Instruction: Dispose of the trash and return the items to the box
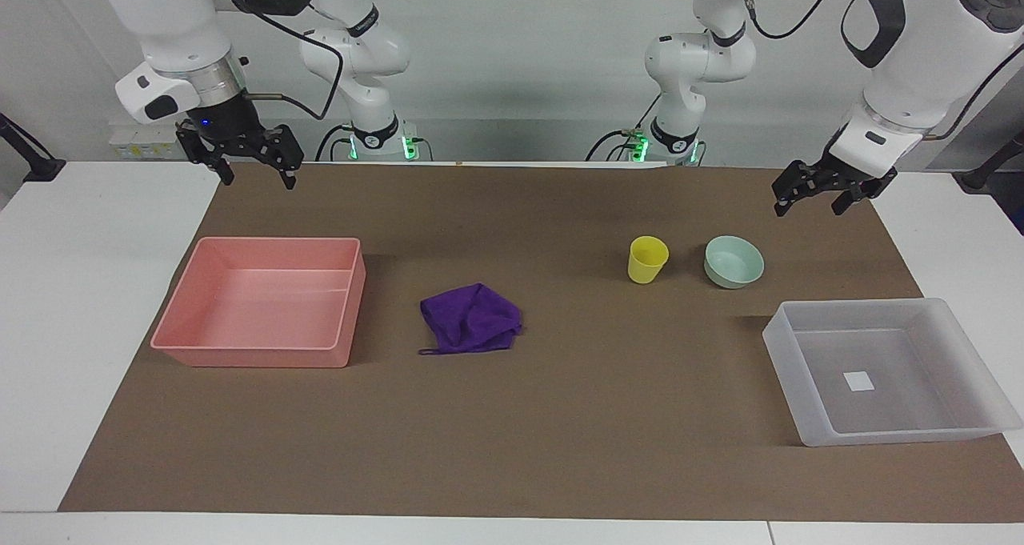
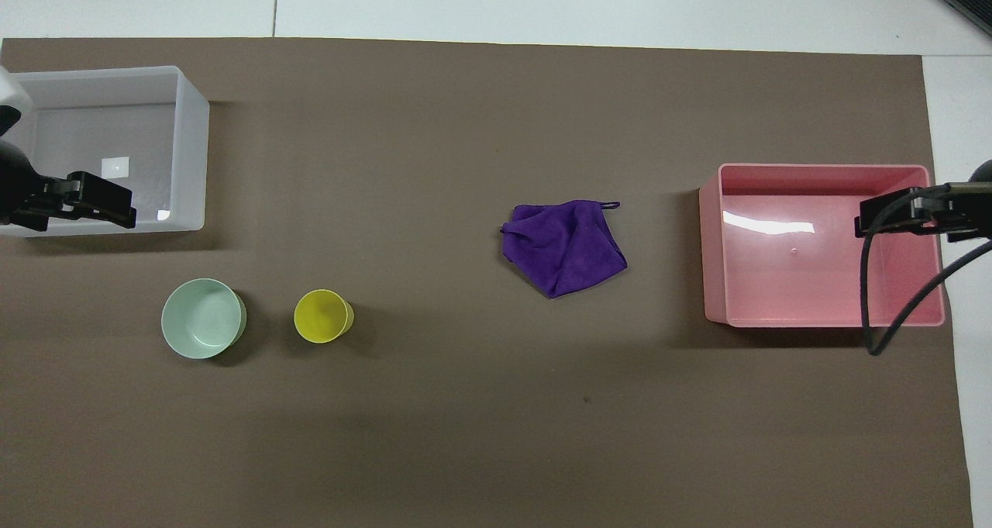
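Purple cloth (image 1: 470, 318) lies crumpled on the brown mat (image 1: 560, 449) near mid-table, just beside the pink tray (image 1: 260, 353), its thin loop pointing away from the robots. In the facing view it sits at about four o'clock from the right gripper (image 1: 252, 169), which hangs over the mat's edge with its fingers spread and empty. That arm looks the nearer one for the cloth (my judgement).

The left gripper (image 1: 816, 197) hovers over the mat, also spread and holding nothing; the mint bowl (image 1: 734, 262) lies at about seven o'clock from it, the yellow cup (image 1: 647, 259) beside the bowl, toward mid-table. The translucent box (image 1: 880, 433) stands farther from the robots than both.
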